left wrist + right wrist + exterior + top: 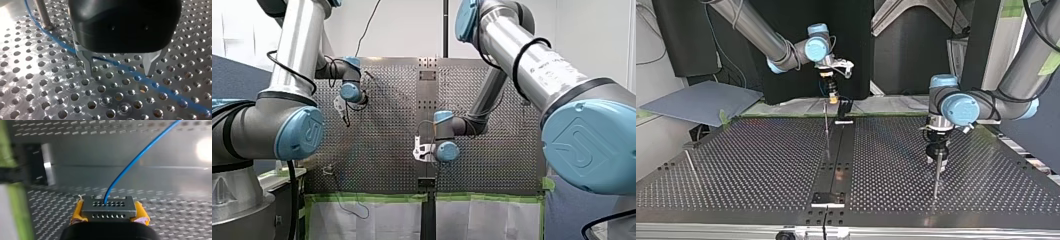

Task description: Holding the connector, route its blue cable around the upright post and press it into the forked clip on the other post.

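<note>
My right gripper (108, 216) has yellow pads (77, 213) shut on a grey connector (108, 208). A blue cable (130, 162) leaves the connector's face and runs away over the plate. In the top view this gripper (832, 95) hangs above a thin upright rod (827, 132) at the middle. My left gripper (119, 72) stands open just over the perforated plate. The blue cable (172, 96) passes between its metal fingers (151, 63), not gripped. An upright post (43, 15) stands beside the cable behind that gripper. In the top view the post (936, 182) stands just before my left gripper (938, 162).
A dark rail (836, 160) runs down the plate's middle, with a black block (843, 106) at its far end. A grey sheet (696, 102) lies off the plate at the top view's left, and a thin rod (690, 162) stands near that edge. Green tape (372, 196) lines one edge.
</note>
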Motion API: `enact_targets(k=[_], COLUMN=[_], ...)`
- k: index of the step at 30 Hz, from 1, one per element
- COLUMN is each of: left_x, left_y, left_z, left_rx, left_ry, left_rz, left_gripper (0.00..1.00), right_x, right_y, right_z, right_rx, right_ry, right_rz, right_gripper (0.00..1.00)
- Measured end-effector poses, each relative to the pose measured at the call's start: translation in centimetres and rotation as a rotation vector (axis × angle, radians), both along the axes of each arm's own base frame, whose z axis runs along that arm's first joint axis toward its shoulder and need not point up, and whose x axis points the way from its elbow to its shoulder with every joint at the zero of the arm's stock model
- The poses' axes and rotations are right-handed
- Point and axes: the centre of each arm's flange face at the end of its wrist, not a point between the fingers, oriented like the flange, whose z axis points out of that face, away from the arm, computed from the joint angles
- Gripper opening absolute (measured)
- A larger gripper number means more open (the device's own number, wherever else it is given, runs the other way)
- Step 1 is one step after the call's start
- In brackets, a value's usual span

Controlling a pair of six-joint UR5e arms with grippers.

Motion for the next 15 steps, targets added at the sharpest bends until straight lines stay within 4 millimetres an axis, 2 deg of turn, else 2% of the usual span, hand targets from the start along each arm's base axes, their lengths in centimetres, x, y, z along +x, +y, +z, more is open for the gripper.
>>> enact_targets(k=[8,15], left_x=[0.0,0.0], left_y=[0.0,0.0], left_z=[0.0,0.0], left_rx=[0.0,0.0], left_ry=[0.004,0.004], left_rz=[0.0,0.0], left_gripper=[0.98,0.98], right_x=[-1.4,-3.6], right_y=[2.0,2.3], right_z=[-5.1,-9.4], right_rx=[0.044,0.071], right_ry=[0.064,0.084], right_rz=[-0.028,-0.067], right_gripper=[0.02,0.02])
